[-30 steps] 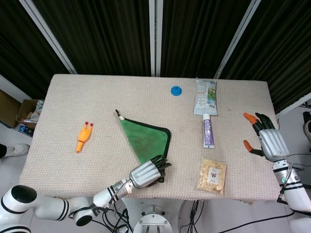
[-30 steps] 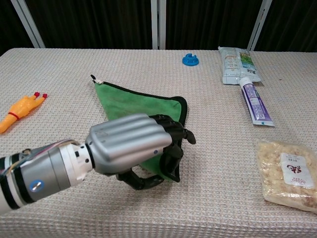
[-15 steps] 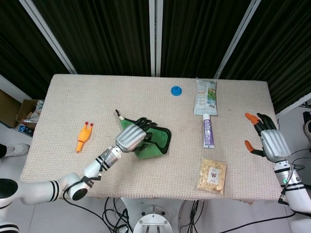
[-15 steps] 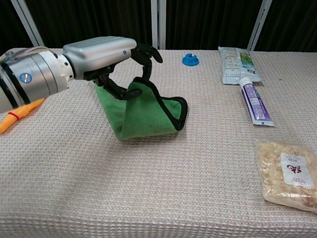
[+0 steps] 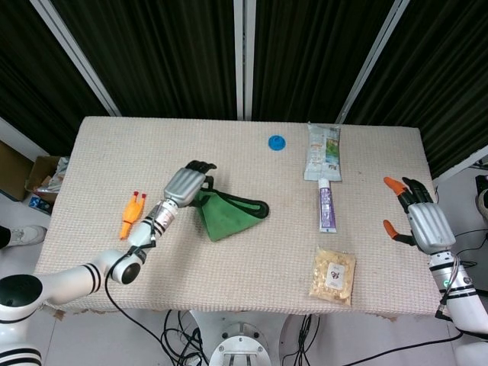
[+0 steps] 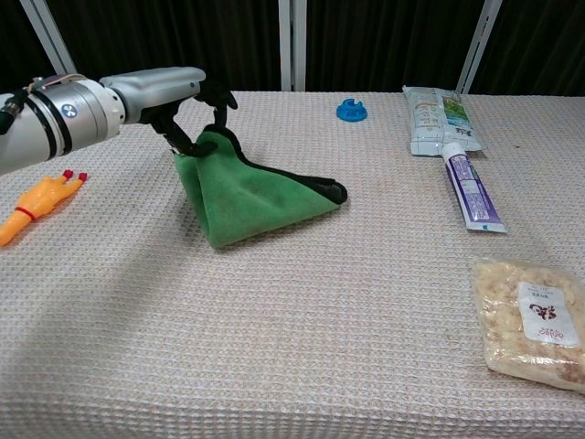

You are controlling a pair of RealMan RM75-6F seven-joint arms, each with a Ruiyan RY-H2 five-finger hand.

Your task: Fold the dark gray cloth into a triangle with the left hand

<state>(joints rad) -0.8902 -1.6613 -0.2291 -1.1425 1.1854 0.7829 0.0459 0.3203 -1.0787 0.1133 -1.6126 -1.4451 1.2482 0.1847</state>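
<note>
The cloth (image 5: 229, 215) is green on its visible side with a dark border. It lies folded over itself on the table's left half, peaked at its far-left corner (image 6: 208, 144). My left hand (image 5: 185, 185) pinches that raised corner and holds it just above the table; the chest view shows the same hand (image 6: 164, 96) from the side, fingers curled down onto the fabric. My right hand (image 5: 415, 213) hovers at the table's right edge with its fingers spread, holding nothing. It does not appear in the chest view.
A yellow rubber chicken (image 5: 133, 215) lies left of the cloth. A blue cap (image 5: 276, 142) and a snack packet (image 5: 322, 151) sit at the back. A toothpaste tube (image 5: 326, 206) and a bag of nuts (image 5: 333, 275) lie to the right.
My left hand has carried the cloth's near corner from the front of the table up and over to the far left, folding the cloth onto itself. The right hand has stayed put.
</note>
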